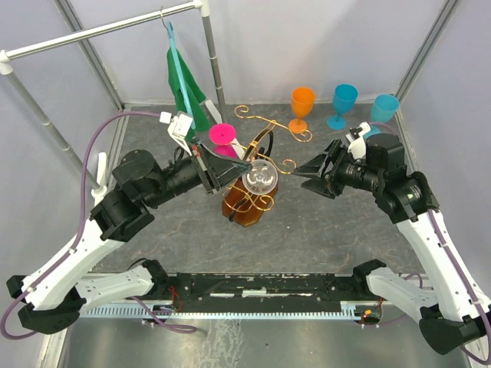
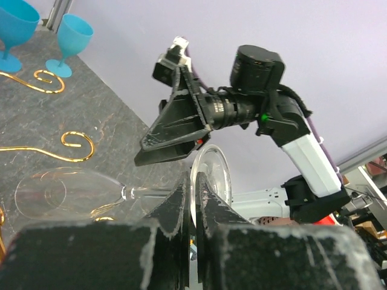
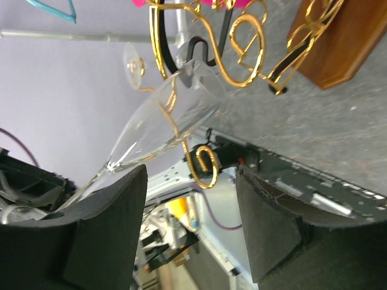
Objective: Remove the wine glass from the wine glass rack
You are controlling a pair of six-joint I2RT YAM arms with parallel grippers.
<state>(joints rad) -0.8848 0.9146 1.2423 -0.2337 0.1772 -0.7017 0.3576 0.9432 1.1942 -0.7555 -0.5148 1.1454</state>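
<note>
On the grey table (image 1: 322,245), mid-frame, my left gripper (image 1: 244,164) is clamped on the clear wine glass (image 1: 259,178) at its foot, by the gold wine glass rack (image 1: 242,208). My right gripper (image 1: 296,172) gapes wide just right of it.

An orange plastic goblet (image 1: 302,107) is standing on the dark grey counter (image 1: 322,238) (far side), and a green cloth (image 1: 188,88) is hanging from the grey metal rail (image 1: 100,31).
</note>
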